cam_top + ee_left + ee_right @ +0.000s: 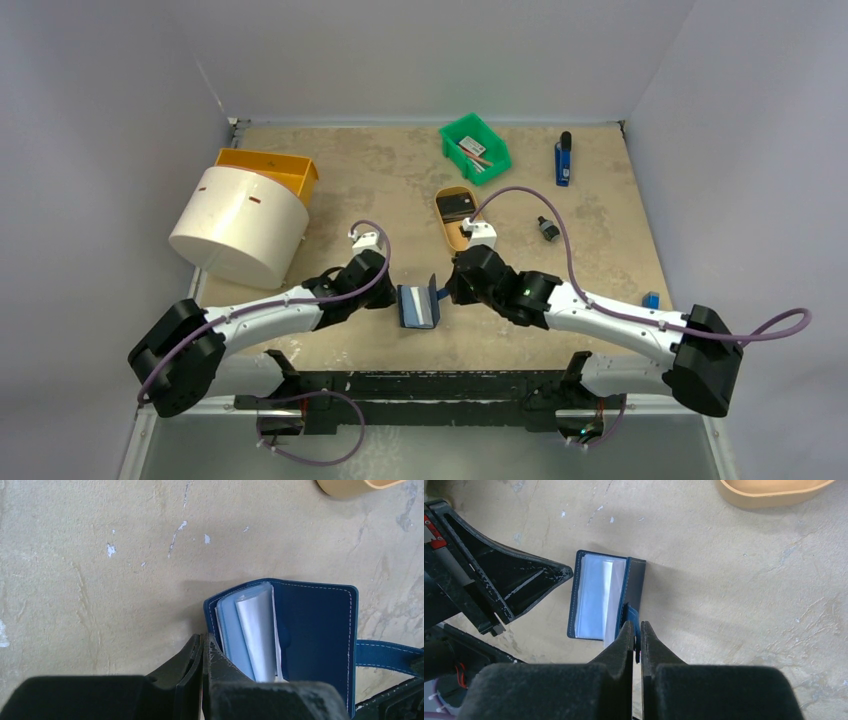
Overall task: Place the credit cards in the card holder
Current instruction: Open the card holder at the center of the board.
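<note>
**Holder held open, no card loaded**

On the far left a white drum (240, 225) lies tipped against an orange bin (285, 168); neither has a part in the job.

The left gripper (202, 642) has its jaws closed on the left edge of the card holder (310, 630). The cover's edge runs between them, so it looks to be pinching the cover, not bracing it.

The card holder lies open on the table (600, 250) between the two arms. Its pale blue lining and a whitish sleeve face up, and I can make out no card in it.

The right gripper (636, 630) is clamped tight on the holder's snap tab (630, 614), which holds that flap upright.

Behind it a tan oval tray (450, 235) holds a black block (458, 205). Further back a green bin (497, 160) holds flat pieces (473, 150), possibly the cards, though they are too small to tell. A blue object (563, 160), a small black item (547, 229) and a small blue piece (651, 299) lie further right.

By my reading only the opening is done. Picking up and inserting every card remains.

No brand, label or writing is legible anywhere.
</note>
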Motion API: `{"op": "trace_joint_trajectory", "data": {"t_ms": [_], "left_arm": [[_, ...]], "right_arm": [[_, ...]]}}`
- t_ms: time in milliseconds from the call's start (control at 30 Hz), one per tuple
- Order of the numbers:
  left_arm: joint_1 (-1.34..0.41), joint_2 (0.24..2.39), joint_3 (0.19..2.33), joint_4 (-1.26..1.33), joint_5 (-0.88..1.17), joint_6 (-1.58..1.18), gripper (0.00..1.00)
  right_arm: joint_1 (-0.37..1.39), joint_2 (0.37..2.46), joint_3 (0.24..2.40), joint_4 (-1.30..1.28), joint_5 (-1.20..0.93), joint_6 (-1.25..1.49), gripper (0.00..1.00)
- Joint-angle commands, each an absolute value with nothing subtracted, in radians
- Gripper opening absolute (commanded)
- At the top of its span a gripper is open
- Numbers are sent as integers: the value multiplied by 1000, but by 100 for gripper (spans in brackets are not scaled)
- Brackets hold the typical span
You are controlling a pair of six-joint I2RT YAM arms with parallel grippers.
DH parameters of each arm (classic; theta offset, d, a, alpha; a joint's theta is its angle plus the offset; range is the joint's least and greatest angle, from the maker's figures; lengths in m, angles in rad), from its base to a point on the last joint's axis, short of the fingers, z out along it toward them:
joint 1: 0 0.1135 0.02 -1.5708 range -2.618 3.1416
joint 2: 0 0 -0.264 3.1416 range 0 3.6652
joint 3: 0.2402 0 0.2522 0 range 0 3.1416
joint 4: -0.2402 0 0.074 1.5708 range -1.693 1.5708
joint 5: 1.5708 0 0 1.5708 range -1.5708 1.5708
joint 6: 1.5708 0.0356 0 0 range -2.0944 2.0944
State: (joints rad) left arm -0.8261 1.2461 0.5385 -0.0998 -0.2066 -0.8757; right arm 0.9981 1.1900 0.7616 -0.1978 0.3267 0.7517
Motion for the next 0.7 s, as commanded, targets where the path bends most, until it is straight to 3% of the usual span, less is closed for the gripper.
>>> {"op": "trace_joint_trajectory", "data": {"t_ms": [0,667], "left_arm": [[-828,1242,544,-91,-228,-855,0],[-829,1289,516,99,-108,-877,1]], "right_arm": [[996,1167,748,-206,371,750,0],[994,1293,651,-348,428,899,0]]}}
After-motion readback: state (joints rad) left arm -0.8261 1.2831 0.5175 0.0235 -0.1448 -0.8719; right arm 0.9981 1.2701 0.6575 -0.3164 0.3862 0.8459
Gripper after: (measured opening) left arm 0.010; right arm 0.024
